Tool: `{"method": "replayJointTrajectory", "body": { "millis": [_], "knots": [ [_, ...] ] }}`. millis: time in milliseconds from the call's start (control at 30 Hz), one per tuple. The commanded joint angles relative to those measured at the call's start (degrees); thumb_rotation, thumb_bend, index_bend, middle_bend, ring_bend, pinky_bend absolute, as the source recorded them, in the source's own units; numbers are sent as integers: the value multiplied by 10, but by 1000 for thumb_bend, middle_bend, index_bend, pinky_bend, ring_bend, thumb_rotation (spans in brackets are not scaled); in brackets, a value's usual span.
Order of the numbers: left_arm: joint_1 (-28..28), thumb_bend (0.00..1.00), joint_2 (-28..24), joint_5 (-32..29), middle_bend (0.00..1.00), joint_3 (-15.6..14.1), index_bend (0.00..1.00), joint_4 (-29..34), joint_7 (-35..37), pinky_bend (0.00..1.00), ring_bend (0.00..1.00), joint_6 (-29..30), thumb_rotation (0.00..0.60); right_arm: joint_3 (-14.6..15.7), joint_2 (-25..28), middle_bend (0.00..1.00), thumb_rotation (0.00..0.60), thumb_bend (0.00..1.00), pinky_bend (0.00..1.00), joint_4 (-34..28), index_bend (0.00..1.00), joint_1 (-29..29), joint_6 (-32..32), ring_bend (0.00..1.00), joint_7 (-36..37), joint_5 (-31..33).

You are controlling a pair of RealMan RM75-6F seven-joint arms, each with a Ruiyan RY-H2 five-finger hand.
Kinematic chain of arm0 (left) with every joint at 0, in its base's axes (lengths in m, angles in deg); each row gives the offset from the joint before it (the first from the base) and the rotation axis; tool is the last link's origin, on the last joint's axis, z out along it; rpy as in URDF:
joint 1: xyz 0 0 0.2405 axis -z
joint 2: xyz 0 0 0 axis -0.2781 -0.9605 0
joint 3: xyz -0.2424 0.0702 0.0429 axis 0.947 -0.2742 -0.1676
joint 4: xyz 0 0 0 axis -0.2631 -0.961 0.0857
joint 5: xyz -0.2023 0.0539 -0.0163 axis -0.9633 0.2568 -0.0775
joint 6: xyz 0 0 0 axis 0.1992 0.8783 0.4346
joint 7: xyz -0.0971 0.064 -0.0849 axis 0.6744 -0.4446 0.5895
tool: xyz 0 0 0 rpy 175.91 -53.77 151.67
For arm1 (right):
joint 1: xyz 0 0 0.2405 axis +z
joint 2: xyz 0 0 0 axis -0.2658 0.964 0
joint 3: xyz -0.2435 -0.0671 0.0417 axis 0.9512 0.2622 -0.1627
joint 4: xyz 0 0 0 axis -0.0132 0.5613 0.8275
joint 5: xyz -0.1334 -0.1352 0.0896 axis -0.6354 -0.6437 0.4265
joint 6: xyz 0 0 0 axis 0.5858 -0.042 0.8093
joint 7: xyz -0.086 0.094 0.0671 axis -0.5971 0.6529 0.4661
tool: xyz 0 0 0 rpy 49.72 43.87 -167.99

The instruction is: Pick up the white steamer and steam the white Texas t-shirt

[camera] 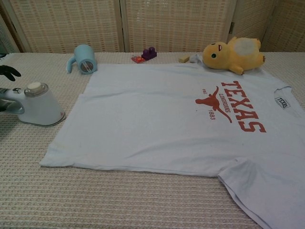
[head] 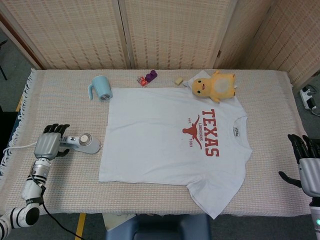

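**Left hand at the steamer handle, grasp not yet confirmed**

Left hand (head: 48, 145) over the handle end of the white steamer (head: 82, 144), fingers open above and around it; not yet closed on the handle. Right hand (head: 309, 165) idle off the right edge of the surface (head: 65, 185), fingers spread, holding nothing.

Steamer lying near the left edge, just beside the left hem of the white Texas t-shirt (head: 165, 145), spread flat mid-surface. Probably rigid smooth plastic, moderately weighty toward the head if water inside; best taken round the slim handle, not the bulbous head. Cord trailing off the left edge, likely to drag. Shirt soft and light, prone to bunching if pushed.

Open room over the shirt. Blue cup (head: 100, 88) at its far-left corner, yellow plush toy (head: 216, 86) touching its far-right corner, small blocks (head: 148, 78) beyond.
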Motion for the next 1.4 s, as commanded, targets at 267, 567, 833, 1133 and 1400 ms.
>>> {"method": "replayJointTrajectory", "body": {
  "millis": [267, 567, 833, 1133, 1400],
  "knots": [
    [25, 323, 39, -19, 262, -4, 243, -76, 12, 176, 162, -33, 600, -1, -2, 82, 600, 6, 129, -6, 0, 3, -5, 16, -9, 4],
    [31, 380, 43, -12, 336, -7, 305, -90, 32, 205, 205, -34, 600, 0, -2, 82, 600, 7, 129, -10, 0, 2, -6, 4, -13, 8],
    [41, 457, 59, -4, 469, -8, 412, -114, 47, 245, 294, -40, 600, 0, -1, 81, 600, 6, 129, -13, 0, 1, -5, 1, -13, 10],
    [49, 464, 91, 10, 669, -14, 622, -159, 81, 441, 475, -47, 600, 2, -1, 81, 600, 7, 129, -12, 0, -6, 1, 0, -8, 12],
    [44, 458, 116, 47, 788, -26, 752, -204, 150, 623, 607, -32, 600, 3, -4, 81, 600, 7, 129, -11, 0, -5, -3, 0, -7, 14]
  ]
}}
